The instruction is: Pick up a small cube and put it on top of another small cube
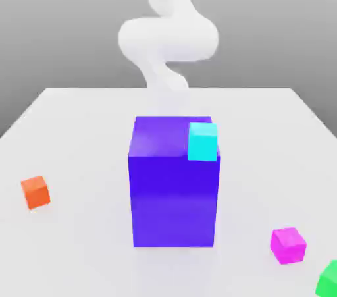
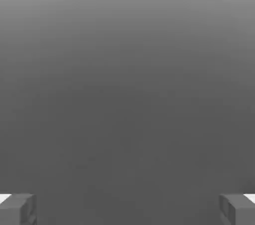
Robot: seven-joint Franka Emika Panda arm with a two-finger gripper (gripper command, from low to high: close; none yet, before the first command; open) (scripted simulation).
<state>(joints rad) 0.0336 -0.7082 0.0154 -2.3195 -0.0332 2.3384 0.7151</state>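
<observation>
Plainly, the small matte magenta-pink cube (image 1: 287,245) sits at five o'clock of the tall glossy blue-purple block (image 1: 174,190) — the gripper (image 2: 127,209) jaws wide apart, empty.

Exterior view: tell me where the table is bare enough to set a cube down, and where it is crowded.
Bare: the table between the orange cube and the big blue-purple block, and the stretch behind that block. Crowded: the near corner on the exterior view's right, where the magenta-pink cube and a green cube sit close. The cyan cube overlaps the block's top corner.
</observation>
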